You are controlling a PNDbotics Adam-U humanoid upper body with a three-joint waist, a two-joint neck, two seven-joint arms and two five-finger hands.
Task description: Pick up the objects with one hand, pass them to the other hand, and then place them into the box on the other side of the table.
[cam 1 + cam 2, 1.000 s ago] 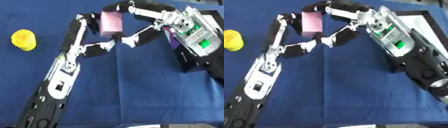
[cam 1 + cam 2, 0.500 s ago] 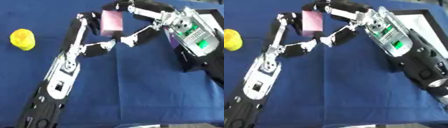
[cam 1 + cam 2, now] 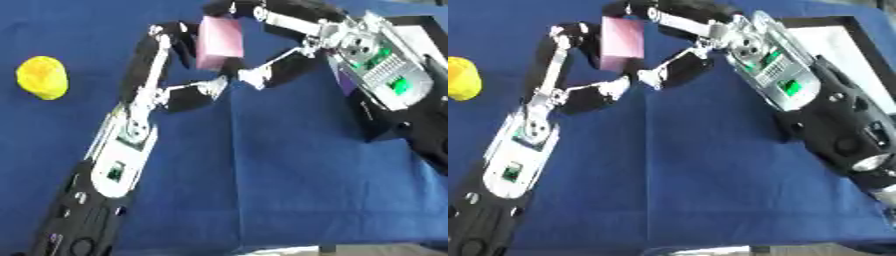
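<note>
place: robot test bench, likely lab | evidence: worktop [image 3: 262, 190] under plain blue cloth | black-rimmed box [image 3: 859, 50] at its edge

Even, fairly bright light is falling on the blue table [image 3: 262, 190], casting only faint shadows under the arms. Everything is looking soft and slightly blurred, most of all towards the near edge. Pale glare is washing out the white floor of the box [image 3: 833, 47] at the far right corner.

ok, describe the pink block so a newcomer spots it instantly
Start at the blue table and go to its far middle, where the left hand and right hand meet. The pink block sits between their fingers; the yellow object lies alone, far left.
</note>
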